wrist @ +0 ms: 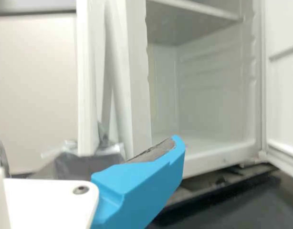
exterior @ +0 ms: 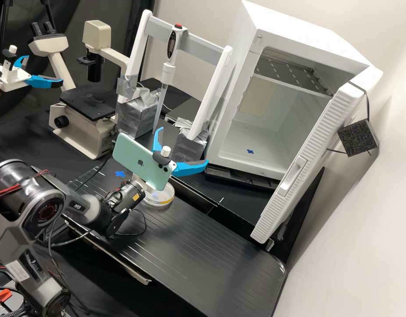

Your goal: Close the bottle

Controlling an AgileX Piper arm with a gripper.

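Okay, gripper (exterior: 183, 146) was over the black bench (exterior: 212, 242), blue fingers (exterior: 190, 168) spread well apart, with a pale green phone (exterior: 137, 160) mounted at the wrist. Round clear dish (exterior: 161, 203) lay flat on the bench, partly hidden behind the phone and wrist, a bit away from the blue cross mark (exterior: 119, 174). White fridge (exterior: 300, 26) stood past the gripper with its door (exterior: 308, 163) open, near the white frame (exterior: 134, 53) and pipette (exterior: 168, 68); microscope (exterior: 86, 132) sat on that frame's other side.
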